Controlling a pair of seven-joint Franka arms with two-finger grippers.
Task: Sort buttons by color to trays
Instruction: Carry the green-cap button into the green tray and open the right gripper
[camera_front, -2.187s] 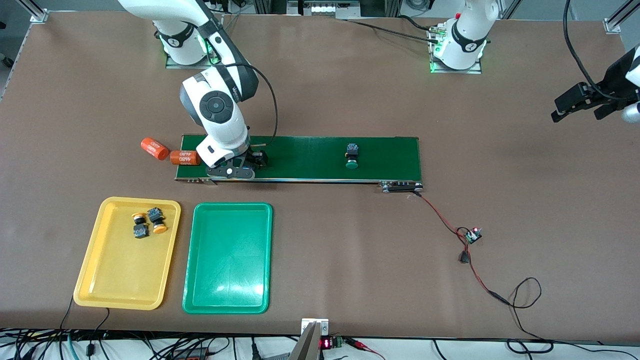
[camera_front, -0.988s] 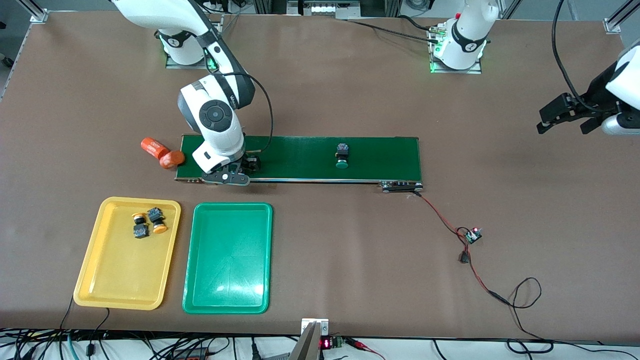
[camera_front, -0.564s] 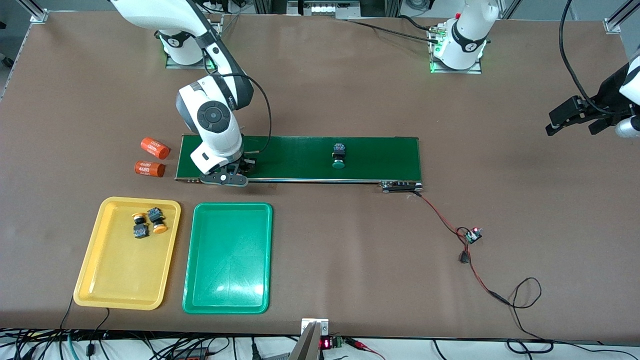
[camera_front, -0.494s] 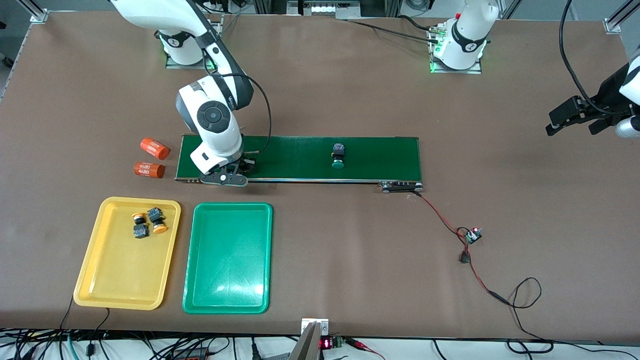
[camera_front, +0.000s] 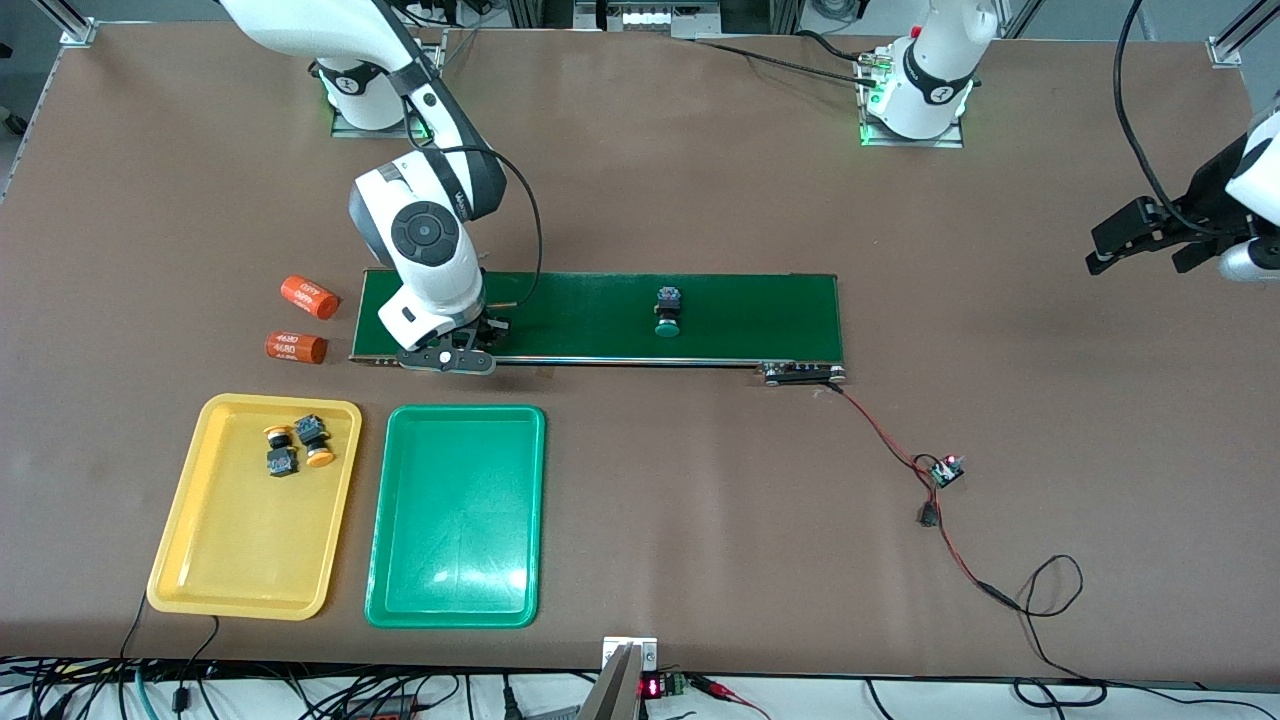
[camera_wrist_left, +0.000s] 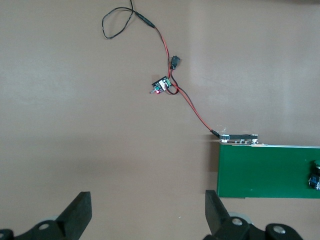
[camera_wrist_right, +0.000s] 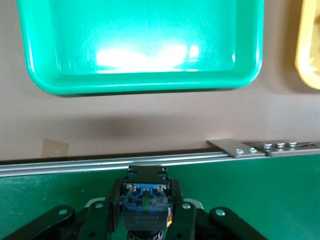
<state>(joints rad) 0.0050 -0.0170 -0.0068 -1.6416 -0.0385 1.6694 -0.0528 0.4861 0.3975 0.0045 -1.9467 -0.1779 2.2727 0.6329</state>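
The brown tabletop (camera_front: 700, 180) carries a long dark green conveyor belt (camera_front: 740, 305), and nearer the front camera lie the yellow tray (camera_front: 235, 580) and the green tray (camera_front: 455, 590), side by side at the right arm's end. Two orange cylinders (camera_front: 296, 347) lie on the tabletop just off the belt's end, one marked 4680. A red-and-black cable (camera_front: 950, 550) runs from the belt's other end to a small circuit board (camera_front: 945, 470).

The front view shows two yellow-capped buttons (camera_front: 292, 445) close together in the yellow tray, and a green-capped button (camera_front: 667, 312) lying on the belt near its middle. It hides what the right end effector (camera_front: 470, 340) holds, low over the belt's end by the cylinders. The right wrist view fills this in: its fingers (camera_wrist_right: 111, 207) pinch a held button (camera_wrist_right: 145, 200) by its black-blue body, just above the belt, with the green tray's rim (camera_wrist_right: 145, 85) close by.

The left end effector (camera_front: 1150, 235) waits over bare tabletop at the left arm's end; the left wrist view shows its fingers (camera_wrist_left: 75, 215) spread wide and holding nothing.
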